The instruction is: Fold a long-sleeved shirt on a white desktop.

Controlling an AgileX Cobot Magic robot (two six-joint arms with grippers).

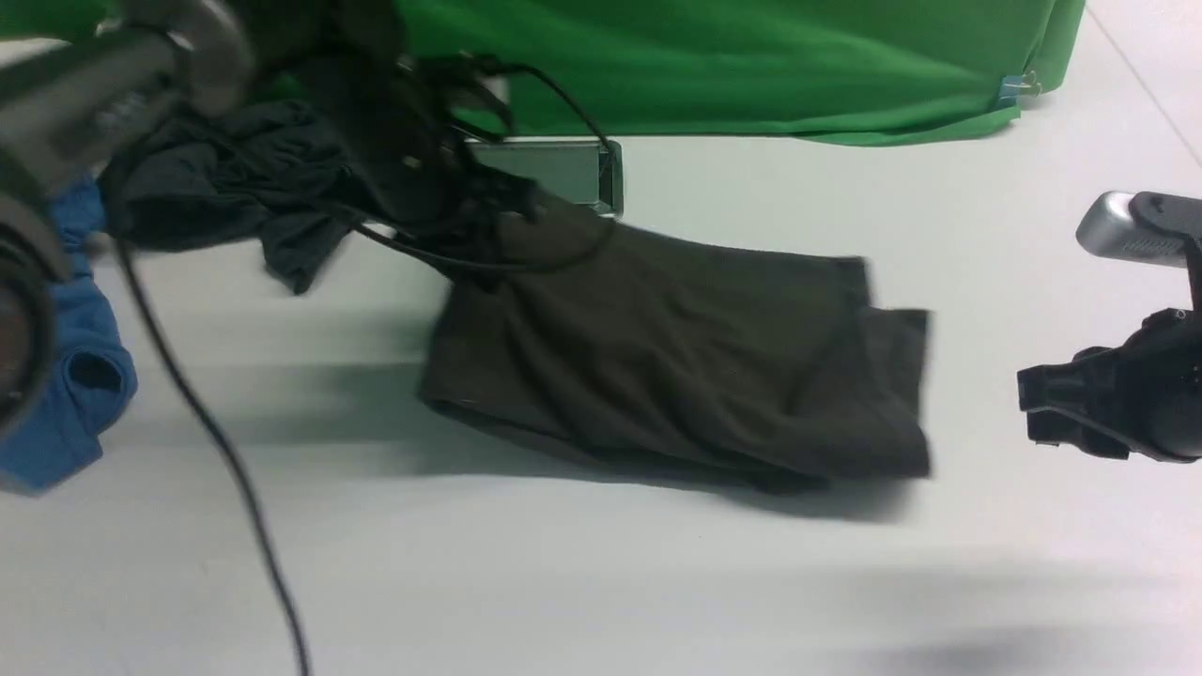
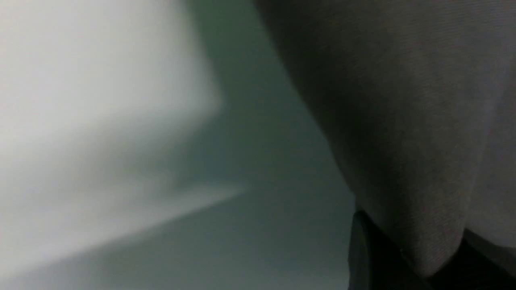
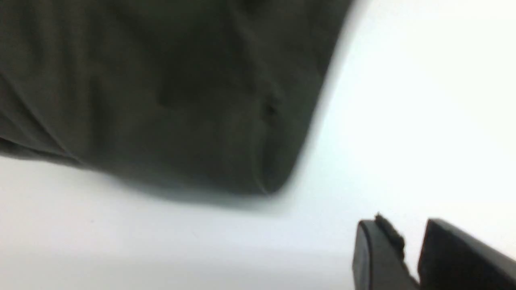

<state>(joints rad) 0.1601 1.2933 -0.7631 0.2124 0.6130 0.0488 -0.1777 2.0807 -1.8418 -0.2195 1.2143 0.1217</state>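
Green cloth (image 1: 751,66) runs across the back there, draped in soft folds, and a small blue clip (image 1: 1012,89) pinches its right-hand corner; over on the far left we've got a blackish-teal garment (image 1: 216,178) crumpled in a heap, one flap trailing forward; just beside it, nearer us, a blue T-shirt (image 1: 70,376) sits bunched up, a sleeve opening gaping; the two heaps look to be touching, though blur makes that hard to call.

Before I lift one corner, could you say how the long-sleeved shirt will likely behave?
Probably floppy: the long-sleeved shirt sags in wrinkles from its raised far-left corner. Its layers may slip apart; one juts out at the right. It should slide on the smooth white desktop.
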